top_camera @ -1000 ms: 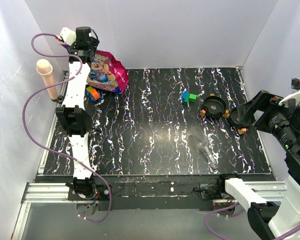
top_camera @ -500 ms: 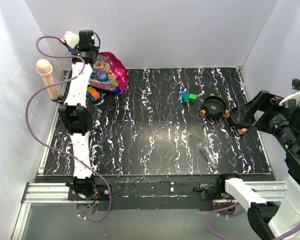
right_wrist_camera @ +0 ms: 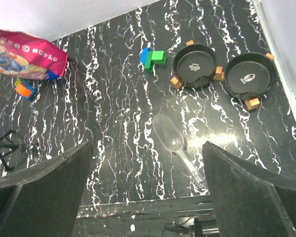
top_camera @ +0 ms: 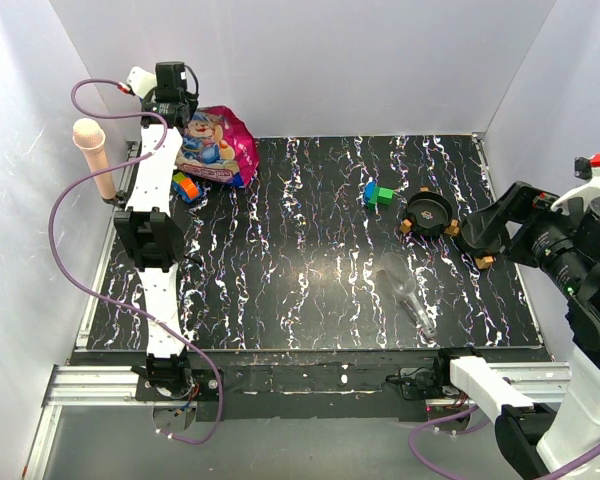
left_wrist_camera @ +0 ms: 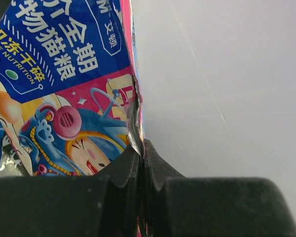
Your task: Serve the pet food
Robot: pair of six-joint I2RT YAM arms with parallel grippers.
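Observation:
The pet food bag point(top_camera: 218, 145), glossy pink with a blue panel and a cartoon animal, stands at the table's far left corner against the back wall. My left gripper point(top_camera: 180, 105) reaches over its top. In the left wrist view that gripper point(left_wrist_camera: 140, 148) is shut on the bag's point(left_wrist_camera: 64, 89) thin side edge. My right gripper point(right_wrist_camera: 148, 187) hangs open high over the right side, nothing between its fingers point(right_wrist_camera: 39, 192). From there the bag point(right_wrist_camera: 27, 54) shows far off at the upper left.
Two black bowls with orange tabs point(right_wrist_camera: 195, 65) point(right_wrist_camera: 250, 75) sit at the right, one point(top_camera: 428, 213) near my right gripper point(top_camera: 500, 225). A clear plastic scoop point(right_wrist_camera: 175, 140) lies in front of them. Blue-green blocks point(top_camera: 378, 193) and an orange-blue block point(top_camera: 185, 186) lie nearby.
My left gripper has closed onto the bag's edge and moved down slightly. The right arm has barely moved and stays open.

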